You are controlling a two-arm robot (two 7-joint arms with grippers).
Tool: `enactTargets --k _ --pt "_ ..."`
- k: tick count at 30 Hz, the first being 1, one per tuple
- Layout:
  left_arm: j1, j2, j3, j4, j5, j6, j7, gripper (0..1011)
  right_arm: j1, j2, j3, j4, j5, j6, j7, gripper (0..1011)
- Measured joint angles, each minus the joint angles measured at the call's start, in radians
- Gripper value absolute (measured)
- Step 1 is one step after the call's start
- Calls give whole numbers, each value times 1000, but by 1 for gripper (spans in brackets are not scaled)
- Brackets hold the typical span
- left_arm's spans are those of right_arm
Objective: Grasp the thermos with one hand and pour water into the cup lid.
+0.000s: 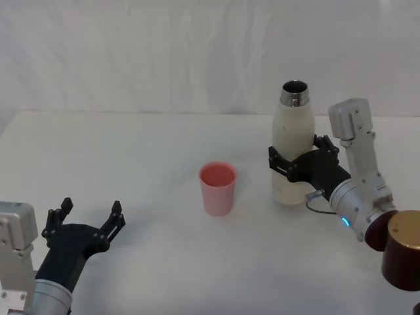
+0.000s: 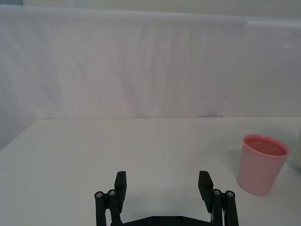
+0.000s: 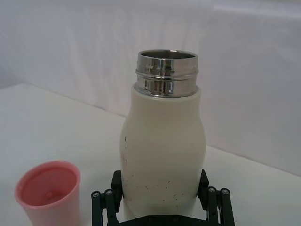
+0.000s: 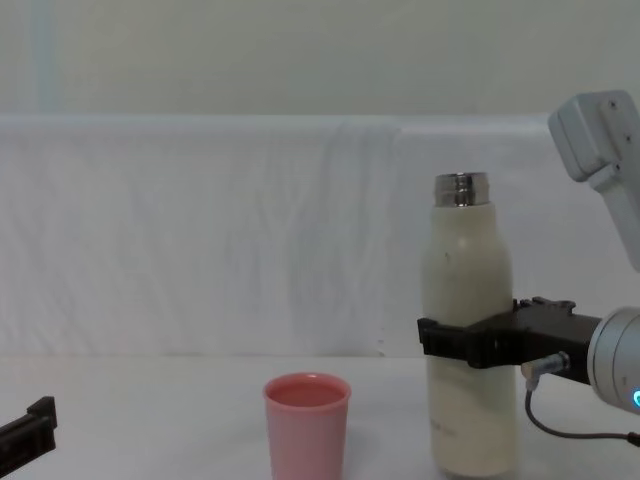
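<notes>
The right gripper has its jaws around the lower body of the thermos, one finger on each flank, and the bottle is held upright just off the table with its long axis vertical and its steel neck open at the top. From those jaws, the cup lid sits off to the robot's left, near but apart from the bottle, mouth up. That gap is what the pour turns on: the neck must tip leftward over the pink rim.

The left gripper hangs well off to the left of the cup, jaws spread wide, nothing between them; the right arm is plainly the nearer one.

The chest view shows the fingers crossing the bottle a little below its middle. The right wrist view shows both pads hugging the cream wall, though how hard they are pressing is difficult to judge. It also looks down into the cup, which seems empty.
</notes>
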Motion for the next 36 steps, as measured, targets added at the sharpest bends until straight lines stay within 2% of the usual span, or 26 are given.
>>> enactTargets --k 13,36 --pt "0 0 0 0 0 0 0 1001 1 -2 -6 26 71 4 -4 951" --pt "0 0 0 0 0 0 0 1001 15 21 -42 51 122 -3 -35 951"
